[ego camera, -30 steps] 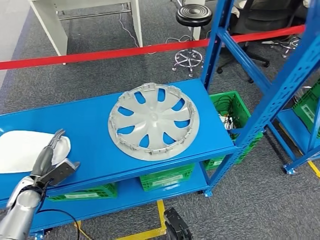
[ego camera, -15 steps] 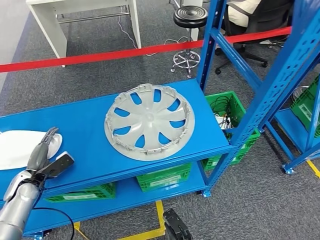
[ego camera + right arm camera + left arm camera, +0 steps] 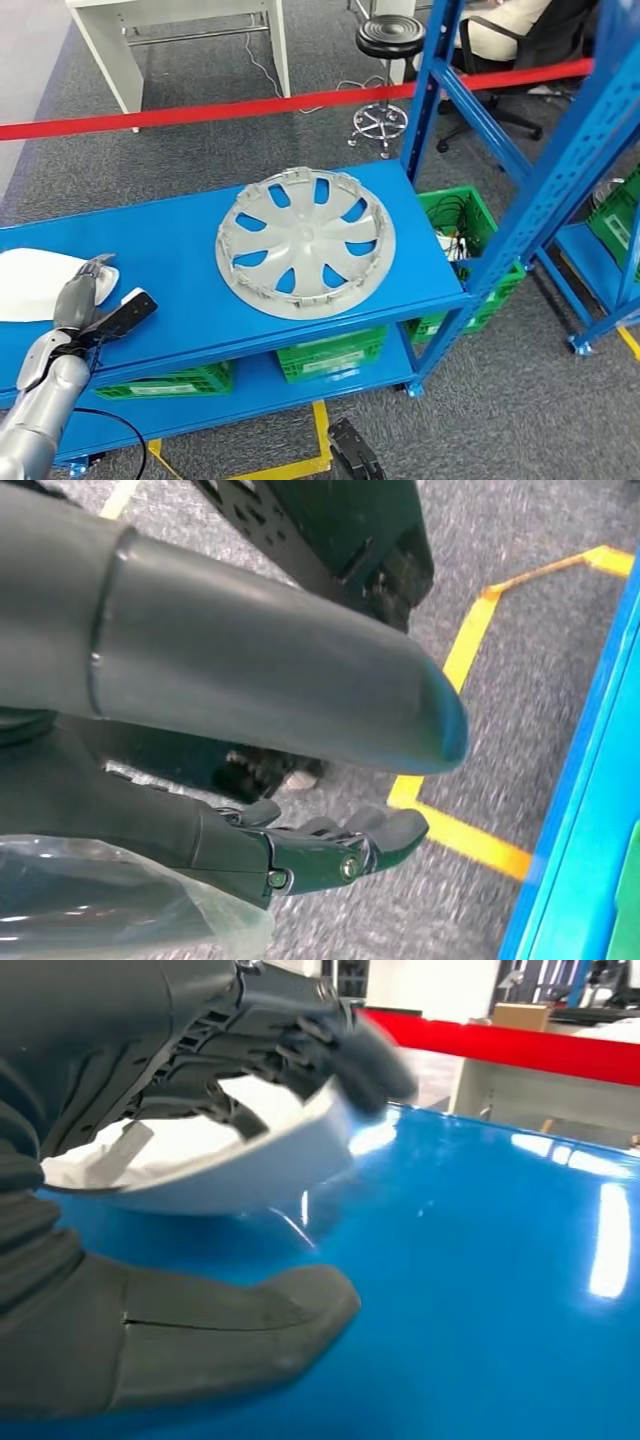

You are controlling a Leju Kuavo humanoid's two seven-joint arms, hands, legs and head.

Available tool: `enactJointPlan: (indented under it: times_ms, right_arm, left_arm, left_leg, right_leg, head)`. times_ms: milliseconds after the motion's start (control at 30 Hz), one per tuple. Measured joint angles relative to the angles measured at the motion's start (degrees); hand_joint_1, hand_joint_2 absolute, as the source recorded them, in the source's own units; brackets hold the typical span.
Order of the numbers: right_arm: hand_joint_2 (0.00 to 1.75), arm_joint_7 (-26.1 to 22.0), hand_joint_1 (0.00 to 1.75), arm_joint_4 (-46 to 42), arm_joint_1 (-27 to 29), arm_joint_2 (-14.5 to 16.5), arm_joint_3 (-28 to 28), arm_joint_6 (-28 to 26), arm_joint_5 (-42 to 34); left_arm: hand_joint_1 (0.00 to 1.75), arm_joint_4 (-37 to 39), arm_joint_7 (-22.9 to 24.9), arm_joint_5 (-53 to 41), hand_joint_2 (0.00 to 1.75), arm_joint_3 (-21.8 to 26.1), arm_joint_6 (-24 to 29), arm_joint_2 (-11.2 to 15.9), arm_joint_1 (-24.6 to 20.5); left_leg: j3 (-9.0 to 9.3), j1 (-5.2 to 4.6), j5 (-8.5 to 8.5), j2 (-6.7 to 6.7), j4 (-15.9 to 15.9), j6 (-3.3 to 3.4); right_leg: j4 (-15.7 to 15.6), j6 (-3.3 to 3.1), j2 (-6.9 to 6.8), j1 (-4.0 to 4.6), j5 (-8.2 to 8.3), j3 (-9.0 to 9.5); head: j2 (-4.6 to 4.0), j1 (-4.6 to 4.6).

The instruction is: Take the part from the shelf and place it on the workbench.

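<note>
I read the white part [image 3: 34, 283] lying flat at the left end of the blue shelf [image 3: 181, 290] as my target, so my left hand [image 3: 90, 310] sits at its near right edge. Its fingers [image 3: 362, 1055] arch over the rim and the thumb [image 3: 249, 1320] stays spread below, not yet clamping. My right hand [image 3: 332, 850] hangs low over the floor, loosely open, holding nothing.

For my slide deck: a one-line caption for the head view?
Left hand reaches a white part on the blue shelf, beside a grey hubcap.
</note>
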Motion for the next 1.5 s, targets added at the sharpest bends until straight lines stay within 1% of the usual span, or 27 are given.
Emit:
enactJointPlan:
  times_ms: [67, 133, 167, 233, 300, 333, 367, 433, 467, 567, 633, 667, 733, 800, 833, 867, 900, 967, 1000, 1133, 1200, 1267, 1333, 1367, 1433, 1467, 1500]
  right_arm:
    - [0.00, -0.1, 0.00, 0.0, 0.0, 0.0, -0.1, 0.0, 0.1]
    - [0.00, -0.2, 0.00, 0.0, 0.0, 0.0, -0.2, 0.0, 0.1]
    - [0.00, -0.4, 0.00, 0.0, 0.0, 0.0, -0.2, 0.0, 0.1]
    - [0.00, -0.6, 0.00, 0.0, 0.0, 0.0, -0.3, 0.0, 0.3]
    - [0.00, -0.8, 0.00, 0.0, 0.1, 0.0, -0.3, -0.1, 0.3]
    - [0.00, -0.9, 0.00, 0.0, 0.1, 0.0, -0.4, -0.1, 0.4]
    - [0.00, -0.9, 0.00, 0.0, 0.1, 0.0, -0.4, -0.1, 0.5]
    - [0.00, -1.1, 0.00, 0.0, 0.1, 0.0, -0.5, -0.1, 0.6]
    - [0.00, -1.2, 0.00, 0.0, 0.1, 0.0, -0.5, -0.1, 0.6]
    - [0.00, -1.2, 0.00, 0.0, 0.1, 0.0, -0.7, -0.1, 0.9]
    - [0.00, -1.2, 0.00, 0.0, 0.1, 0.0, -0.7, -0.2, 1.1]
    - [0.00, -1.2, 0.00, 0.0, 0.1, 0.0, -0.8, -0.3, 1.1]
    - [0.00, -1.2, 0.00, 0.0, 0.1, 0.0, -0.9, -0.4, 1.1]
    - [0.00, -1.1, 0.00, 0.0, 0.2, 0.0, -1.0, -0.4, 1.2]
    - [0.00, -1.1, 0.00, 0.0, 0.2, 0.0, -1.0, -0.4, 1.2]
    - [0.00, -1.1, 0.00, 0.0, 0.2, 0.0, -1.0, -0.4, 1.3]
    - [0.00, -1.1, 0.00, 0.0, 0.2, 0.0, -1.1, -0.4, 1.3]
    - [0.00, -1.1, 0.00, 0.0, 0.2, 0.0, -1.1, -0.4, 1.4]
    - [0.00, -1.1, 0.00, 0.0, 0.2, 0.0, -1.2, -0.4, 1.5]
    - [0.00, -0.7, 0.00, 0.0, 0.1, 0.0, -1.2, 1.6, 2.0]
    - [0.00, -0.6, 0.00, 0.0, 0.0, 0.0, -1.2, 2.4, 2.2]
    - [0.00, -0.4, 0.00, 0.0, 0.0, -0.1, -1.2, 2.6, 2.4]
    - [0.00, -0.2, 0.00, 0.0, 0.0, -0.1, -1.2, 2.8, 2.6]
    - [0.00, -0.1, 0.00, 0.0, 0.0, -0.1, -1.2, 2.9, 2.8]
    - [0.00, -0.1, 0.00, 0.0, 0.0, -0.1, -1.2, 3.2, 3.1]
    - [0.00, -0.1, 0.00, 0.0, 0.0, -0.1, -1.2, 3.3, 3.2]
    - [0.00, -0.1, 0.00, 0.0, 0.0, -0.1, -1.2, 3.3, 3.3]
  left_arm:
    - [1.75, 0.5, 0.1, -0.4, 1.75, 0.0, 0.4, -0.1, -0.3]
    - [1.75, 1.0, 0.3, -0.8, 1.75, 0.0, 0.9, -0.3, -0.6]
    - [1.75, 1.3, 0.4, -0.9, 1.75, 0.0, 1.3, -0.3, -0.8]
    - [1.75, 1.9, 0.6, -1.4, 1.75, 0.0, 2.3, -0.5, -1.1]
    - [1.75, 2.5, 0.8, -1.8, 1.75, 0.0, 3.3, -0.7, -1.3]
    - [1.75, 2.7, 0.8, -1.9, 1.75, 0.0, 3.7, -0.9, -1.4]
    - [1.75, 2.9, 0.9, -2.1, 1.75, 0.0, 4.0, -1.0, -1.5]
    - [1.75, 3.0, 0.9, -2.4, 1.75, 0.0, 4.6, -1.2, -1.8]
    - [1.75, 3.0, 0.8, -2.5, 1.75, 0.0, 4.9, -1.3, -2.0]
    - [1.75, 3.1, 0.6, -2.7, 1.75, 0.0, 5.6, -1.6, -2.5]
    - [1.75, 3.1, 0.2, -2.6, 1.75, 0.0, 5.9, -1.8, -2.5]
    - [1.75, 3.1, 0.0, -2.6, 1.75, 0.0, 6.0, -1.9, -2.5]
    - [1.75, 3.2, -0.3, -2.5, 1.75, 0.0, 6.3, -2.3, -2.5]
    - [1.75, 3.2, -0.7, -2.4, 1.75, 0.0, 6.8, -2.6, -2.3]
    - [1.75, 3.3, -1.0, -2.3, 1.75, 0.0, 7.0, -2.7, -2.2]
    - [1.75, 3.3, -1.2, -2.2, 1.75, 0.0, 7.1, -2.8, -2.1]
    - [1.75, 3.3, -1.4, -2.1, 1.75, 0.0, 7.3, -2.9, -1.9]
    - [1.75, 3.3, -1.8, -2.0, 1.75, 0.0, 7.7, -3.0, -1.8]
    - [1.75, 3.3, -2.1, -1.9, 1.75, 0.0, 8.1, -3.0, -1.8]
    - [1.75, 3.1, -3.3, -1.9, 1.75, 0.1, 10.3, -3.2, -1.6]
    - [1.75, 2.9, -3.8, -2.1, 1.75, 0.0, 11.8, -3.4, -1.5]
    - [1.75, 2.5, -4.3, -2.4, 1.75, 0.0, 13.4, -3.6, -1.1]
    - [1.75, 1.8, -4.8, -2.9, 1.75, 0.0, 14.8, -3.9, -0.3]
    - [1.75, 1.3, -5.0, -3.2, 1.75, 0.0, 15.5, -4.1, 0.0]
    - [1.48, 0.0, -5.4, -3.9, 1.75, -0.1, 16.8, -4.4, 0.3]
    - [1.35, -0.7, -5.4, -4.2, 1.75, -0.1, 17.4, -4.5, 0.4]
    - [1.34, -1.3, -5.5, -4.5, 1.75, -0.1, 17.8, -4.6, 0.4]
  left_leg:
    - [-0.01, 0.12, 0.15, 0.01, -0.2, -0.57]
    - [-0.53, 0.29, -1.04, 0.06, 1.2, -1.00]
    - [-1.47, 0.32, -2.54, 0.08, 3.5, -1.17]
    - [-4.63, 0.33, -6.27, 0.09, 11.1, -1.38]
    - [-6.83, 0.31, -7.64, 0.09, 16.2, -1.35]
    - [-6.58, 0.29, -6.69, 0.09, 15.7, -1.19]
    - [-5.33, 0.25, -4.86, 0.09, 12.9, -0.92]
    - [-1.81, 0.00, -1.31, 0.11, 5.1, -0.14]
    - [-0.58, -0.17, -0.48, 0.13, 2.2, 0.16]
    - [0.10, -0.52, -0.38, 0.11, 0.1, 0.61]
    - [0.26, -0.31, 0.00, 0.17, -0.5, 1.10]
    - [0.31, -0.15, 0.20, 0.22, -0.8, 1.35]
    - [0.19, -0.08, 0.34, 0.26, -0.8, 1.58]
    - [0.12, -0.09, 0.37, 0.27, -0.8, 1.62]
    - [0.13, -0.09, 0.37, 0.27, -0.8, 1.61]
    - [0.17, -0.07, 0.35, 0.25, -0.8, 1.58]
    - [0.20, -0.06, 0.30, 0.22, -0.8, 1.50]
    - [0.05, -0.25, 0.15, 0.11, -0.5, 1.05]
    - [-0.06, -0.34, 0.12, 0.06, -0.4, 0.77]
    - [-0.36, -0.13, -0.43, 0.07, 0.3, -0.32]
    - [-2.27, -0.02, -3.26, 0.08, 4.8, -0.78]
    - [-5.70, 0.01, -6.71, 0.09, 12.6, -1.08]
    - [-7.27, 0.03, -7.08, 0.09, 16.0, -1.15]
    - [-6.53, 0.05, -5.60, 0.09, 14.3, -1.08]
    - [-3.13, 0.07, -1.73, 0.09, 6.9, -0.85]
    - [-1.58, 0.01, -0.55, 0.07, 3.4, -0.71]
    - [-0.72, -0.05, -0.10, 0.05, 1.3, -0.57]
  right_leg:
    - [0.0, -0.81, 0.14, 0.08, 0.30, -0.02]
    - [-0.2, -1.51, 0.14, 0.00, 0.58, -0.04]
    - [-0.3, -1.78, 0.11, -0.04, 0.69, -0.05]
    - [-0.2, -2.07, 0.09, 0.09, 0.73, -0.12]
    - [-0.2, -2.17, 0.12, 0.25, 0.73, -0.13]
    - [-0.2, -2.19, 0.16, 0.31, 0.72, -0.10]
    - [-0.2, -2.19, 0.19, 0.36, 0.72, -0.05]
    - [-0.2, -2.10, 0.21, 0.53, 0.70, -0.07]
    - [-0.1, -1.96, 0.19, 0.59, 0.71, -0.20]
    - [-0.3, -1.12, 0.09, 0.51, 0.86, -0.49]
    - [0.6, -0.45, 0.05, 0.46, -0.05, -1.07]
    - [2.5, -0.19, 0.03, 0.46, -1.31, -2.03]
    - [9.3, 0.17, 0.01, 0.34, -4.80, -5.34]
    - [15.0, 0.45, -0.01, 0.23, -6.34, -8.08]
    - [14.9, 0.53, -0.03, 0.20, -5.56, -8.13]
    - [12.6, 0.53, -0.07, 0.15, -3.86, -7.06]
    - [8.7, 0.48, -0.14, 0.10, -1.77, -5.20]
    - [1.8, 0.12, -0.23, 0.10, 0.56, -1.66]
    - [0.0, -0.10, -0.23, 0.14, 0.83, -0.76]
    - [-0.7, -1.36, -0.02, 0.16, 1.04, -0.33]
    - [-0.8, -1.89, -0.06, -0.02, 1.19, -0.23]
    - [-0.8, -2.10, -0.04, 0.03, 1.15, -0.23]
    - [-0.8, -2.15, 0.03, 0.08, 1.10, -0.20]
    - [-0.8, -2.14, 0.08, 0.08, 1.08, -0.16]
    - [-0.7, -1.98, 0.13, 0.13, 0.95, -0.09]
    - [-0.6, -1.82, 0.14, 0.26, 0.87, -0.16]
    - [-0.6, -1.58, 0.15, 0.39, 0.87, -0.29]
  head:
    - [0.00, -0.05]
    - [0.00, -0.14]
    - [0.00, -0.22]
    - [0.00, -0.33]
    - [0.00, -0.32]
    - [0.00, -0.32]
    - [0.00, -0.33]
    - [0.00, -0.31]
    - [0.00, -0.29]
    - [0.00, -0.26]
    - [0.00, -0.19]
    - [0.00, -0.07]
    - [0.00, 0.10]
    - [0.00, 0.13]
    - [0.00, 0.15]
    - [0.00, 0.15]
    - [0.00, 0.16]
    - [0.00, 0.10]
    - [0.00, 0.07]
    - [0.00, -0.04]
    - [0.00, -0.26]
    - [0.00, -0.41]
    - [0.00, -0.41]
    - [0.00, -0.40]
    - [0.00, -0.40]
    - [0.00, -0.38]
    - [0.00, -0.34]
